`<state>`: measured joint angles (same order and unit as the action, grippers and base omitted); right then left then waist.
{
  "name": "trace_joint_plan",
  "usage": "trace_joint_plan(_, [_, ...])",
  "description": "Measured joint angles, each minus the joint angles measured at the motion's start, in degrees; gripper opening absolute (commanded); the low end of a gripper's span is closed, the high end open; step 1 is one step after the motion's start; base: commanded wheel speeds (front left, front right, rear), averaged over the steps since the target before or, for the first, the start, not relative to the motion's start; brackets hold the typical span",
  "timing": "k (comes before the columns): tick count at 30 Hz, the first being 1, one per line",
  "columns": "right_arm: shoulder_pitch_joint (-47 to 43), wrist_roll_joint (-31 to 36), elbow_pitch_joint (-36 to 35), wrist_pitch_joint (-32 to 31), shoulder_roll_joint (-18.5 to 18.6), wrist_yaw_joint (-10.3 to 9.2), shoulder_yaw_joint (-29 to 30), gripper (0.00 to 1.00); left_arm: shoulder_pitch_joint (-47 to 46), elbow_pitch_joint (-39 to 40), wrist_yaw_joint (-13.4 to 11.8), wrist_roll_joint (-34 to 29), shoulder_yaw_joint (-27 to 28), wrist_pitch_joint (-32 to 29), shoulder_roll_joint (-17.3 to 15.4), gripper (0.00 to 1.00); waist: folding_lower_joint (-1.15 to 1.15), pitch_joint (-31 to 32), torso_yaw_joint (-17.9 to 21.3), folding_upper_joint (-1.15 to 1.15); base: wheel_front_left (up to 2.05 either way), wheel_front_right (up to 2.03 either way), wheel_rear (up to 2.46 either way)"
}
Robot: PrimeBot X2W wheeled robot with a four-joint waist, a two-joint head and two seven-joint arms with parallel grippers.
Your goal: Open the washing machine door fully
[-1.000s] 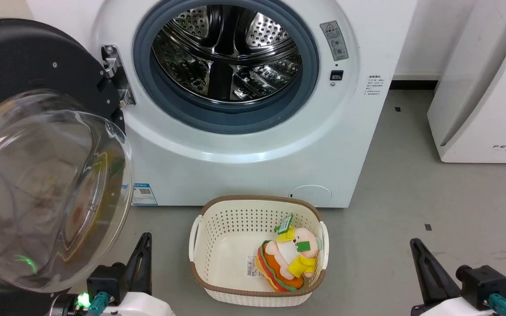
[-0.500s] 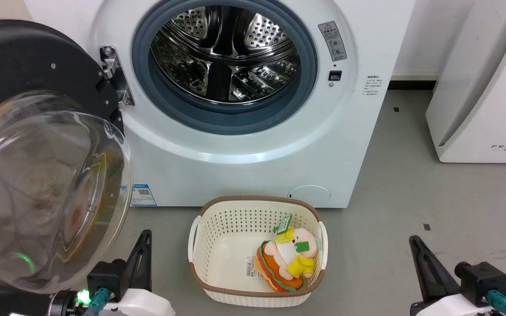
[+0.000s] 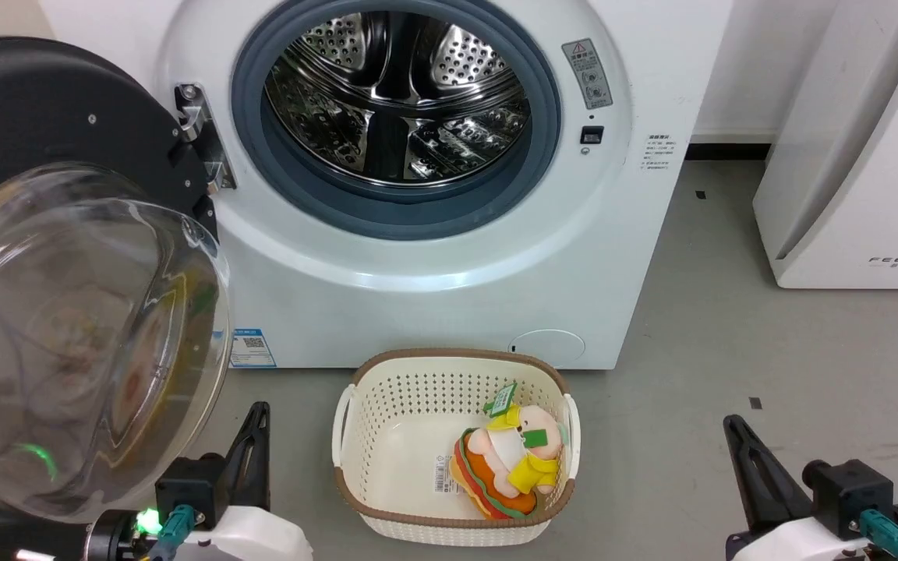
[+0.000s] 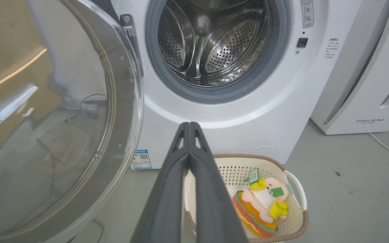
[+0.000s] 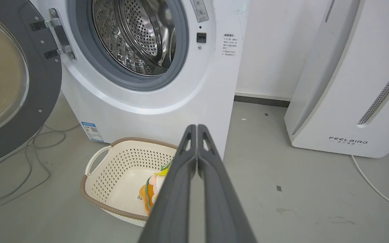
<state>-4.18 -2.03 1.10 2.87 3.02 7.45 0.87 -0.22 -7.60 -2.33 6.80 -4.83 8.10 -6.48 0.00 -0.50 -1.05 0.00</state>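
So, floor (image 3: 730, 312): grey and bare-looking, carrying everything below.
Washer (image 3: 418, 312): white front-loader standing on the floor, its round front opening uncovered.
Washing machine door (image 3: 83, 296): swung out on the hinge at the opening's left edge. It stands to the left of the washer, with its black disc turned away from the opening and its clear glass bowl bulging toward the head camera.
White appliance (image 3: 846, 156): to the right of the washer and apart from it, lettered FEELBIRD low on its front.
Drum (image 3: 398, 93): perforated steel, ringed by a grey rubber seal, with its inside open to view.
Basket (image 3: 457, 354): cream with a brown rim, on the floor just before the washer's base.
Left gripper (image 4: 189, 126): fingers pressed together on nothing. It is low beside the door's lower right edge and apart from it.
Right gripper (image 5: 197, 127): fingers likewise pressed together and holding nothing. It is over bare floor to the right of the basket.
Plush toy (image 3: 507, 460): orange, pink and yellow, tagged, lying in the basket's right half.
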Motion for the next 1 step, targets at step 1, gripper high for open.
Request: trace_joint_plan(1, [0.0, 0.0, 0.0, 0.0, 0.0, 0.0, 0.0, 0.0, 0.0, 0.0, 0.0, 0.0, 0.0, 0.0, 0.0, 0.0, 0.0, 0.0, 0.0, 0.0, 0.0, 0.0, 0.0])
